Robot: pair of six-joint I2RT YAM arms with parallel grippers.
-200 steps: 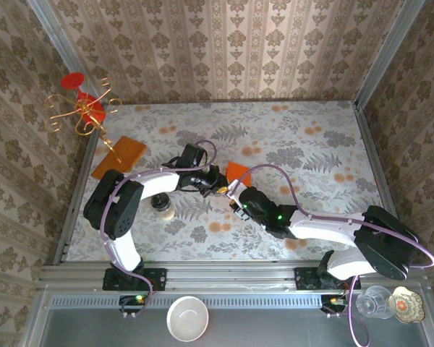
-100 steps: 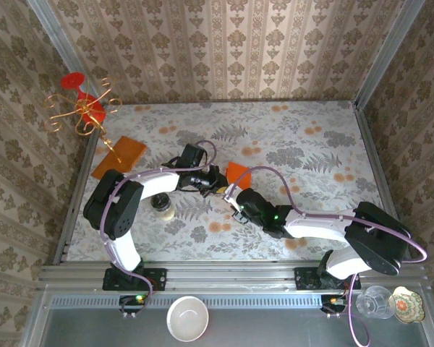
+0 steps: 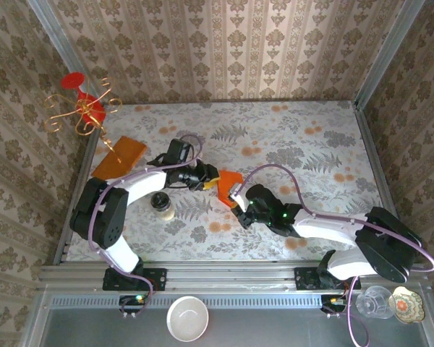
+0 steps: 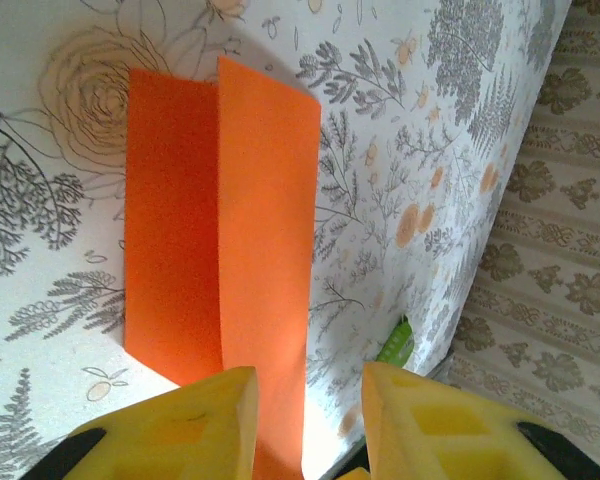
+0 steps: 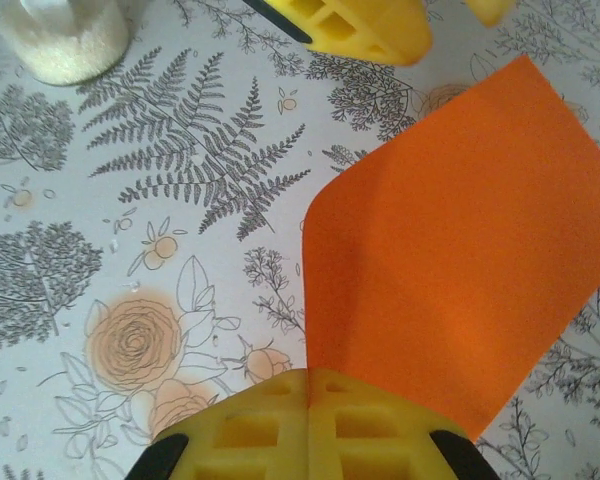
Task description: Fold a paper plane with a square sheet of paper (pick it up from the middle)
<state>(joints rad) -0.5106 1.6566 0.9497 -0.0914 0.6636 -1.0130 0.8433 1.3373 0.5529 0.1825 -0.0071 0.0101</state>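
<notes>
Far left: gold wire stand (image 3: 81,112) with red pieces. Beside it lies an amber flat sheet (image 3: 119,155). Jar of white grains (image 3: 163,206), close by the left arm. Table middle: left gripper (image 3: 208,181), fingers apart just clear of the square sheet of paper (image 3: 230,182), which is folded with one flap raised. Right gripper (image 3: 237,196), fingers together, clamped on the sheet's edge.

**Stuff you can't make out in this one**

In your left wrist view, the square sheet of paper (image 4: 220,220) runs off the bottom edge behind the left gripper (image 4: 307,372), and its fingers are cropped there too. The green bit (image 4: 395,342) beyond is too small to tell. In the right wrist view, the jar (image 5: 65,35) is cut off at the top, and the sheet's pinched edge hides inside the right gripper (image 5: 308,380).
</notes>
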